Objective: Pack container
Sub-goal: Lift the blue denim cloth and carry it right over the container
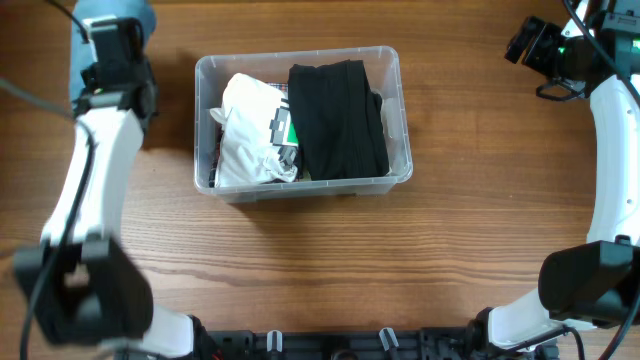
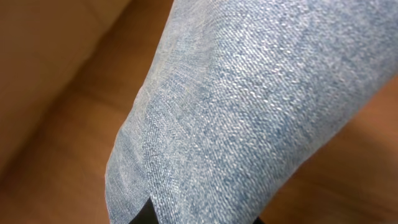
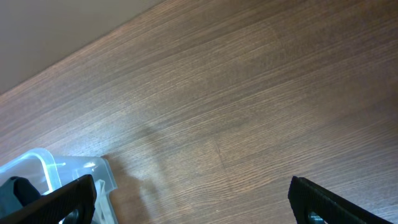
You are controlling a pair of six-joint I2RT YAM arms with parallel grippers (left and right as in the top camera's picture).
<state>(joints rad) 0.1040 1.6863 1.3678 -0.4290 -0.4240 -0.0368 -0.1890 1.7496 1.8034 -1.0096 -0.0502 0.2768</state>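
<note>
Only the left wrist view shows what the left gripper (image 1: 112,40) has: a denim cloth (image 2: 261,93) fills that frame, lifted off the blurred table and running down to the dark fingertips at the bottom edge, so the jaws stand narrow, pinching it. From overhead that cloth is a patch of blue at the top edge, behind and beside the gripper. The right gripper (image 3: 199,205) stands wide and holds nothing, its two fingers (image 3: 68,199) far apart over bare table (image 3: 249,93). The right wrist view catches only one rounded corner of the container (image 3: 43,165), just beside one finger. The overhead view alone shows the whole container, upright with its open top facing the camera. It lies between the two grippers, nearer the left one and well apart from the right. Its long axis runs along the line from one gripper to the other. Inside it, a white garment (image 1: 250,135) lies toward the left gripper and a black garment (image 1: 335,120) toward the right.
</note>
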